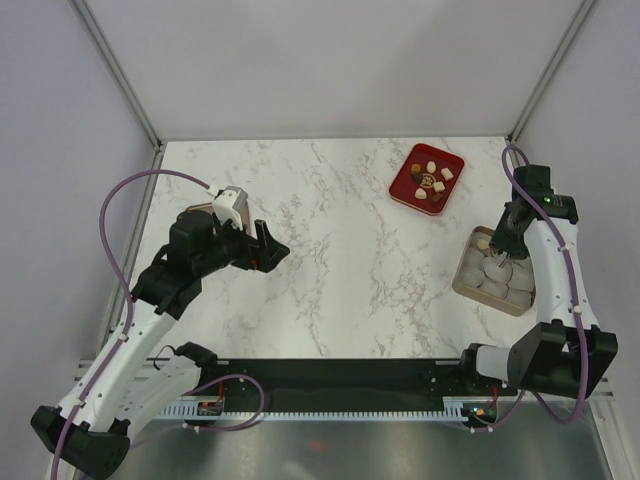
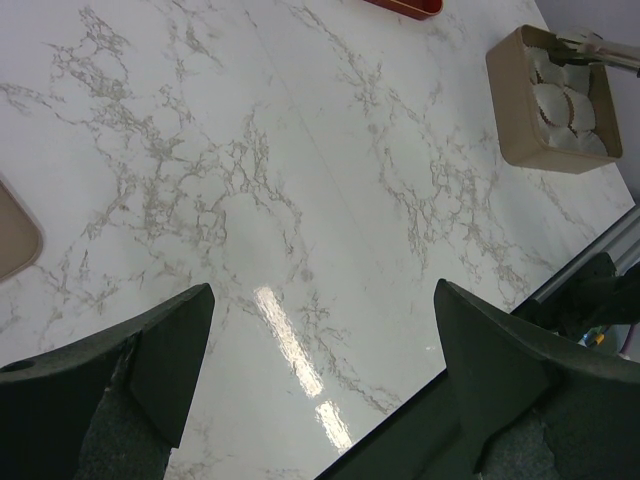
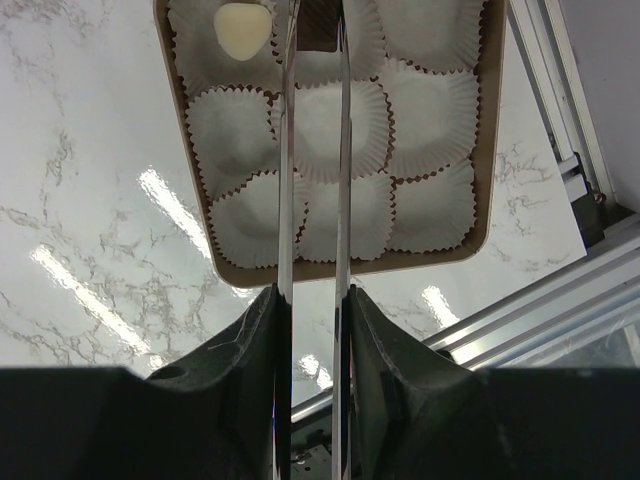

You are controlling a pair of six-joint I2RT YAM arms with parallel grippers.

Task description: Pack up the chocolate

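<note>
Several small chocolate pieces (image 1: 432, 178), cream and brown, lie in the red tray (image 1: 402, 190) at the back right. The tan box (image 3: 350, 262), at the right edge of the table, holds white paper cups. One cream chocolate (image 3: 242, 28) sits in a far corner cup. My right gripper (image 3: 316, 40) hangs over the box (image 1: 478, 285), and its long thin metal fingers are shut on a dark brown chocolate (image 3: 320, 25) over the far middle cup. My left gripper (image 2: 325, 340) is wide open with nothing between its fingers, above bare marble at the left (image 1: 275, 245).
A tan flat piece (image 2: 15, 235) shows at the left edge of the left wrist view. The box (image 2: 555, 95) and a corner of the red tray (image 2: 405, 6) also show there. The table's metal right-side rail (image 3: 560, 310) runs just beside the box.
</note>
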